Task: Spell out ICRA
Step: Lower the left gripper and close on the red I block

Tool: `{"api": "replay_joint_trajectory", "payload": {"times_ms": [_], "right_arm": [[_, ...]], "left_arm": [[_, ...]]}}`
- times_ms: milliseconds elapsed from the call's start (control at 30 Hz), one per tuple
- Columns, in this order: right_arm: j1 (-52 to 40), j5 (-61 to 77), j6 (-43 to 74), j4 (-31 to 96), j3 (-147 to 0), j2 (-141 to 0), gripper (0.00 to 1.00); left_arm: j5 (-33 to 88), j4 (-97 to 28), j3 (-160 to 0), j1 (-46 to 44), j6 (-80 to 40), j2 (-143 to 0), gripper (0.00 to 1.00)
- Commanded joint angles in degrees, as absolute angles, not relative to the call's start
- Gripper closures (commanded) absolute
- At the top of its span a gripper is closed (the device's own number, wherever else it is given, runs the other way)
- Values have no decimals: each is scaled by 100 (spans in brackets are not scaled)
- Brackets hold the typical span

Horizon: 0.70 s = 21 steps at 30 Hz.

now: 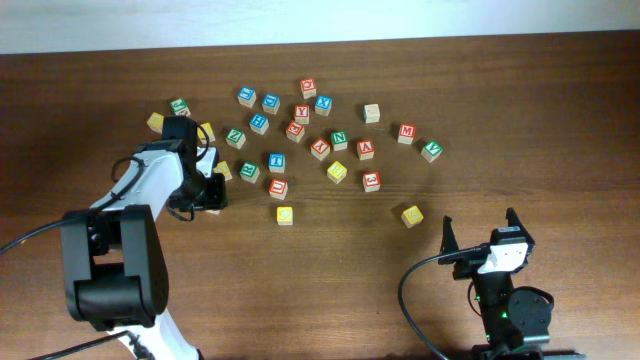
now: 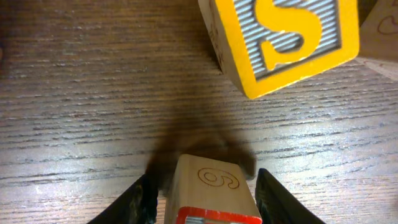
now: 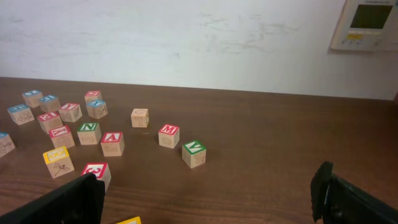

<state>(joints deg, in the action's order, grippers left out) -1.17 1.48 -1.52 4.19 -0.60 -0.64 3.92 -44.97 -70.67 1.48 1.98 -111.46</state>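
Wooden cubes are scattered mid-worktop (image 1: 560,90); open room is seen along the front and right edges. One red A cube (image 1: 365,148) sits in the cluster. One red-faced cube (image 2: 214,186) is flanked by the left end effector (image 2: 205,196); grip cannot be told. One yellow S cube (image 2: 286,37) lies beyond. The right end effector (image 3: 208,196) is spread wide.

You find the red-faced A cube (image 1: 366,149) upright on the surface, just beyond the red 3 cube (image 1: 371,181). The green R cube (image 1: 249,172) lies well to its left. The yellow cube (image 1: 285,214) lies nearer, to its left. A red-faced cube (image 2: 211,193), letter hidden, sits between the left jaws.
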Motion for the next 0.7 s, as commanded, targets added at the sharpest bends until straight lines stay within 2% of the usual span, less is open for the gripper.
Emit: {"api": "replay_joint_trajectory", "payload": {"times_ms": [0, 300, 667], "right_arm": [[-150, 121, -148, 451, -32, -30, 2], [-150, 121, -148, 451, -32, -30, 2], [-150, 123, -148, 449, -32, -30, 2]], "left_arm": [[519, -4550, -7076, 161, 220, -11345, 61], [777, -5116, -7548, 161, 220, -11345, 65], [475, -5030, -7553, 161, 220, -11345, 64]]}}
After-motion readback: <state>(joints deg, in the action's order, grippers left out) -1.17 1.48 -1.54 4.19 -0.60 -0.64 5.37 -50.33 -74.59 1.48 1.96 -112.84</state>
